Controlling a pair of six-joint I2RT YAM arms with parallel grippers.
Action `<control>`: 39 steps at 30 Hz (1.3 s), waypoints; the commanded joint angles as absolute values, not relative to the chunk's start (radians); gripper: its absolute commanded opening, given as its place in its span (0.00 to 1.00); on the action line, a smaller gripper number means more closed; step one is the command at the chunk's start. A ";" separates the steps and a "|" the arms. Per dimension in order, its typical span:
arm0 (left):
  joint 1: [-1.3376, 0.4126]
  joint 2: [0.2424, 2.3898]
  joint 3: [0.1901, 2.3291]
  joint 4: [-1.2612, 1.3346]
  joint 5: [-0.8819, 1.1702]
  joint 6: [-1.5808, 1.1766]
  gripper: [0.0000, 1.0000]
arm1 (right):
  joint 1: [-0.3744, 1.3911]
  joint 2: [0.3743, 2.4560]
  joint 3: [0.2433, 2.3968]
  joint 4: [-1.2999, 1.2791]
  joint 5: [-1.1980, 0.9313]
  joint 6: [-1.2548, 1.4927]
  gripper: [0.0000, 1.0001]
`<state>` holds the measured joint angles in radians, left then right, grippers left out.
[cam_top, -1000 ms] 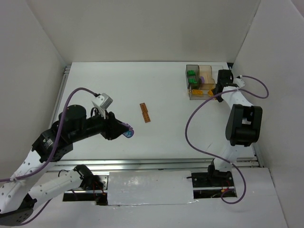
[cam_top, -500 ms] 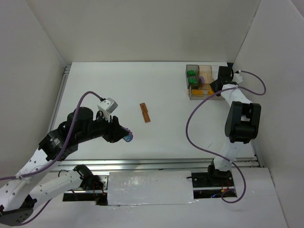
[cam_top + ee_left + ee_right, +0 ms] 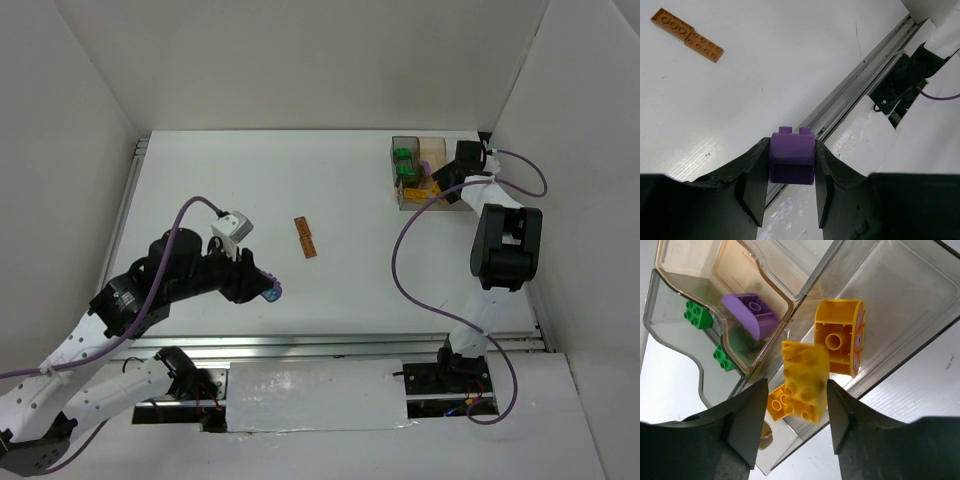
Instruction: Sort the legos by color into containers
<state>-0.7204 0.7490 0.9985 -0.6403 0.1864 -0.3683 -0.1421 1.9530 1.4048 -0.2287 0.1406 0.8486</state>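
Left fingers point(image 3: 755, 185) are closed tight on a purple brick point(image 3: 791, 156). It sits studs up and is clamped across its side walls, so it can be carried clear of the worktop point(image 3: 220, 170). Brick and arm sit at the near left, well apart from the tray point(image 3: 400, 142) at the far right. The brick is judged bound for the compartment holding a purple curved piece point(image 3: 750, 315).

Right fingers point(image 3: 747, 425) stand slightly parted over the tray, with a gap beside the blurred yellow brick point(image 3: 805, 382) between them. The brick is judged released, not gripped, above the compartment holding a rounded yellow piece point(image 3: 837, 337). Green bricks point(image 3: 699, 315) occupy the adjoining cell. Two brown plates lie loose mid-worktop, unsorted.
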 commanded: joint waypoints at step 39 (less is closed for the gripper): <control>-0.696 0.810 1.002 -0.009 0.554 -0.724 0.00 | 0.655 0.933 0.683 0.640 -1.025 0.724 0.87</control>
<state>-0.7013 0.8143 1.0092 -0.0853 0.5079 -0.6930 0.6167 0.9550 0.6785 0.5476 -0.9993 0.7166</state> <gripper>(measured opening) 0.480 0.863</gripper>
